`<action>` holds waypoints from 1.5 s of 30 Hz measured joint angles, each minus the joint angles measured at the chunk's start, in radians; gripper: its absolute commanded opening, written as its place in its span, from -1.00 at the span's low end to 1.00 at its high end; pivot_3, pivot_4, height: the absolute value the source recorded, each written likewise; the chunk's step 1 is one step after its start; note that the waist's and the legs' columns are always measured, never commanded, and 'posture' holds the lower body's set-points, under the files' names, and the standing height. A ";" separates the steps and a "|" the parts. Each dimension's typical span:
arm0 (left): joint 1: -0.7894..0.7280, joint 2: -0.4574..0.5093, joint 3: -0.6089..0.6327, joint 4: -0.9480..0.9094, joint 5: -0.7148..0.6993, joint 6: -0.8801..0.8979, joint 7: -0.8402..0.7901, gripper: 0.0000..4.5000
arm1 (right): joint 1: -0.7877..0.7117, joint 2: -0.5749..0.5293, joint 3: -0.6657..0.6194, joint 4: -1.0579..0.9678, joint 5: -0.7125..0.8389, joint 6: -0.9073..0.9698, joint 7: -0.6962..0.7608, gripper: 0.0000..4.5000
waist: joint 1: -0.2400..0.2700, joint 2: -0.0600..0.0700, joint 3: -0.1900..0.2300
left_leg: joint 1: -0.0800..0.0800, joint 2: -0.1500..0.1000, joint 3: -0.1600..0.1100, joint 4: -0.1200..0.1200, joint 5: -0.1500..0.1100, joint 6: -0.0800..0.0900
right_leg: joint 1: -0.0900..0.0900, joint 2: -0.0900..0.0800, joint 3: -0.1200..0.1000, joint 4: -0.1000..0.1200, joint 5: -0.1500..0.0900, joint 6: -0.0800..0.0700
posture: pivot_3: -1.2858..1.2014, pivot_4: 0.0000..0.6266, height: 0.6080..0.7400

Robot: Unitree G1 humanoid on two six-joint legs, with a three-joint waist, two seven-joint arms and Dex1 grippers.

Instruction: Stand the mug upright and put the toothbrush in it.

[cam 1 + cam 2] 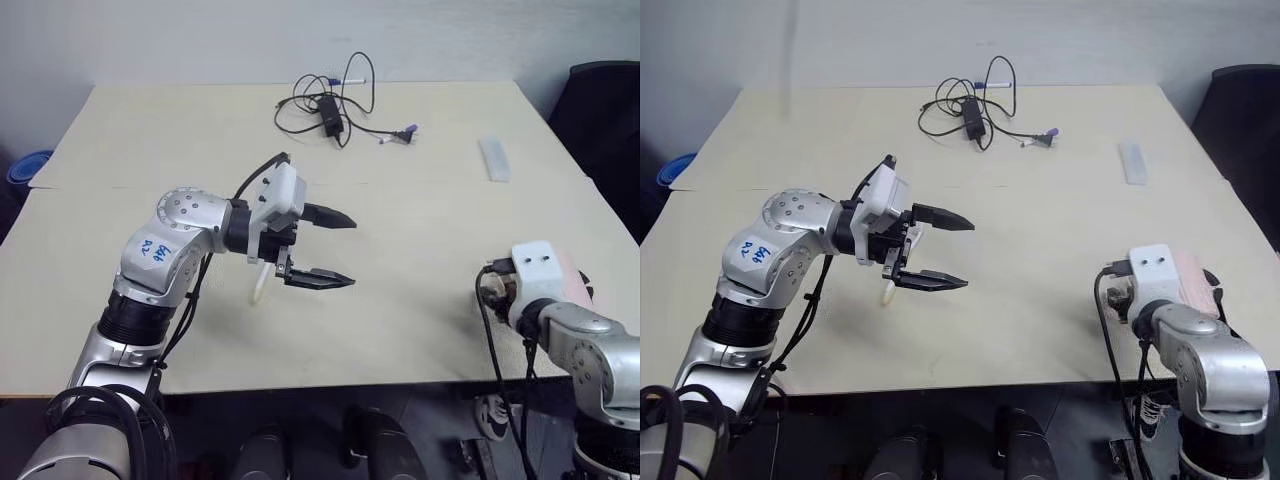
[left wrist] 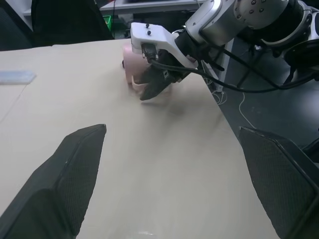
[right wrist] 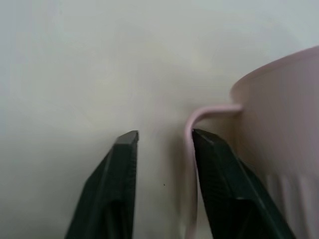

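The pale pink ribbed mug (image 1: 573,276) sits near the table's front right edge, largely hidden behind my right hand; I cannot tell whether it is upright. My right gripper (image 3: 164,135) is at its thin loop handle (image 3: 188,149). One finger (image 3: 219,184) is between handle and mug wall, the other (image 3: 119,184) is outside, and a gap remains. From across the table the left wrist view shows the mug (image 2: 130,62) behind that gripper (image 2: 154,87). My left gripper (image 1: 350,252) hovers wide open and empty over mid-table. The white-cream toothbrush (image 1: 259,287) lies on the table under it.
A black adapter with tangled cables (image 1: 330,112) lies at the back centre. A short flat white bar (image 1: 493,158) lies at the back right. A dark chair (image 1: 605,120) stands beyond the table's right edge, and a blue object (image 1: 25,165) sits off the left side.
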 measured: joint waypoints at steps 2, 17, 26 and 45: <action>0.000 0.004 0.000 0.000 0.000 0.000 0.003 1.00 | -0.001 0.000 -0.004 0.006 -0.003 -0.011 0.005 -0.90 | 0.000 0.000 0.000 | 0.000 0.000 0.000 0.000 0.000 0.000 | 0.000 0.000 0.000 0.000 0.000 0.000 | 0.03 -0.52 1.00; 0.114 0.114 0.201 -0.112 -0.068 0.153 0.156 1.00 | -0.354 0.282 0.123 0.205 0.162 -0.411 0.239 -0.99 | -0.047 -0.001 0.000 | 0.001 0.007 -0.001 -0.005 0.001 -0.004 | -0.002 0.002 0.000 0.002 -0.001 -0.002 | 0.03 -0.52 1.00; 0.307 0.286 0.391 -0.245 -0.118 0.287 0.239 1.00 | -0.394 0.559 0.250 0.684 0.153 -0.928 0.493 -0.99 | -0.046 -0.001 0.000 | 0.000 0.007 -0.001 -0.005 0.001 -0.003 | -0.002 0.000 -0.001 0.001 -0.001 -0.002 | 0.03 -0.52 1.00; 0.326 0.347 0.389 -0.300 -0.179 0.326 0.258 1.00 | -0.170 0.409 0.442 0.589 0.125 -1.025 0.730 0.56 | -0.048 0.000 0.000 | 0.002 0.008 0.000 -0.005 0.000 -0.005 | -0.002 0.000 0.000 0.002 -0.002 -0.003 | 0.03 -0.52 1.00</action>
